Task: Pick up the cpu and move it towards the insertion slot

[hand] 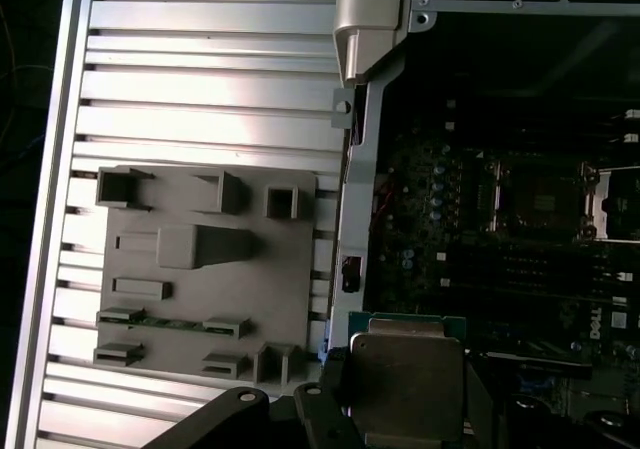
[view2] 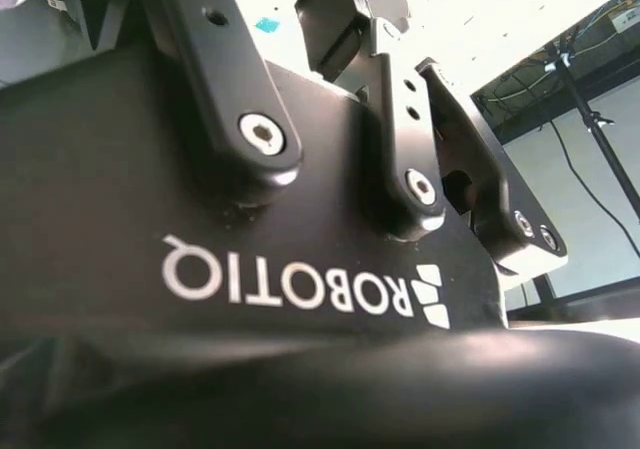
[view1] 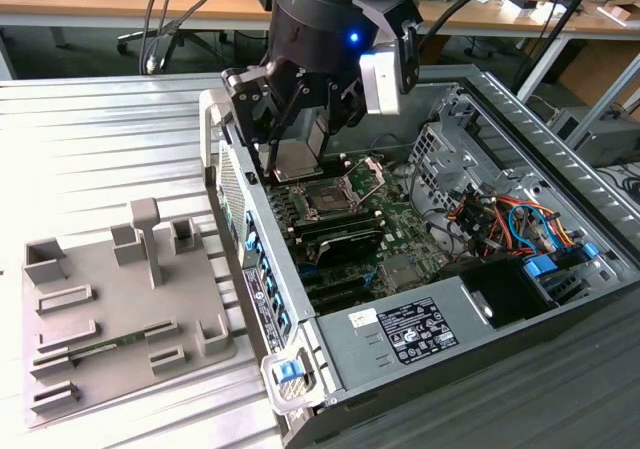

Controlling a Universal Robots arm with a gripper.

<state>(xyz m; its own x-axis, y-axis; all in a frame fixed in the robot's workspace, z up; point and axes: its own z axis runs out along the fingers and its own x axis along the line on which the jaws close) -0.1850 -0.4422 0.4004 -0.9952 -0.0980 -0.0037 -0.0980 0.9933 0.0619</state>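
Jaws closed part-way onto the cpu (view1: 297,159), pinching opposite edges. Chip is held flat, pale metal lid up, clear of the board. Gripper (view1: 296,147) hangs upper centre in the exterior view, just inside the wall of the open computer case (view1: 255,269). In the first wrist view the chip's green substrate edge shows past the lid. Grip looks centred, but how much edge each jaw covers is hard to judge.

Insertion slot (view1: 326,198) sits on the motherboard (view1: 400,234), just below the chip and toward the exterior view's right, apart from it. Its retention bracket (view1: 368,174) is swung up. Grey fixture tray (view1: 120,309) lies lower left in the exterior view, outside the case, with a memory stick (hand: 150,320) in it.

Risks:
- Thin edge grip: chip may slip or tilt.
- A tilted or rotated chip could bend socket pins.
- The raised bracket or case wall could catch a jaw link.
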